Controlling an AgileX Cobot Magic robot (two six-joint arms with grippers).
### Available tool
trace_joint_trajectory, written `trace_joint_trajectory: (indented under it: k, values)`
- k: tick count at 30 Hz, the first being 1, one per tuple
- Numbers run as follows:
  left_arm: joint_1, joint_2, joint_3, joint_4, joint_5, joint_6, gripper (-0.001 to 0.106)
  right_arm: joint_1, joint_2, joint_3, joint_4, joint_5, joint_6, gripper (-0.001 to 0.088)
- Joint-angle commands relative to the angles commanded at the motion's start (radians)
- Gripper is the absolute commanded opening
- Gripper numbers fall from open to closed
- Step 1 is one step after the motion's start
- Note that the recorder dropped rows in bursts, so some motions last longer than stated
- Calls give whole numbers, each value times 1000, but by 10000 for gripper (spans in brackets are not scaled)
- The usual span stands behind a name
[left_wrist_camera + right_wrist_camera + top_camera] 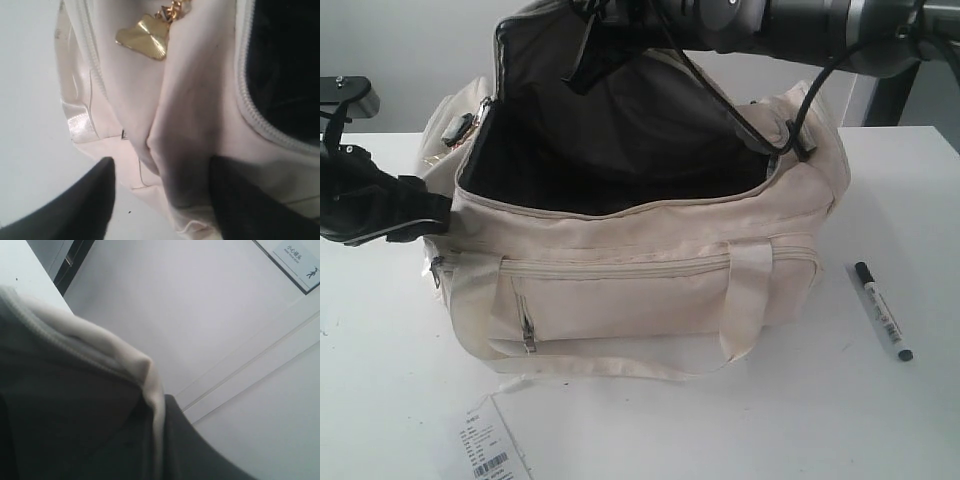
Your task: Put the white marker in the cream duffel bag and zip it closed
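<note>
right gripper (pixel 582 52): you see it pinching the bag's (pixel 650 300) raised flap
marker (pixel 882 310): white, black cap, on table (pixel 880 420)
bag: unzipped, dark lining

A white table (pixel 880 420) carries the cream duffel bag (pixel 640 290), white marker (pixel 882 311) and paper tag (pixel 492 448).

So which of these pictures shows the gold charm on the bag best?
The left wrist view: the gold charm hangs on its chain against the cream duffel bag, close and sharp. In the exterior view, that end of the bag shows no charm I can make out. The right wrist view doesn't show it.
</note>
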Motion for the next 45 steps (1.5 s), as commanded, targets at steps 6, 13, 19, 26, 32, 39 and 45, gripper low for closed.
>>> trace_joint_trajectory:
  k: [6,13,19,26,32,39,45]
  values:
    - [0,-118,0,81,-11,0,749,0,0,0,0,4,0,0]
    - [0,-253,0,274,-278,141,749,0,0,0,0,15,0,0]
    - [0,-172,-14,544,-517,34,701,0,0,0,0,23,0,0]
    - [0,-20,-166,1174,-569,-713,653,0,0,0,0,27,0,0]
    - [0,77,-347,1817,-821,-1199,674,0,1,0,0,52,0,0]
    - [0,215,-500,1892,-858,-1250,672,0,1,0,0,74,0,0]
    - [0,272,-525,1970,-869,-1262,672,0,1,0,0,62,0,0]
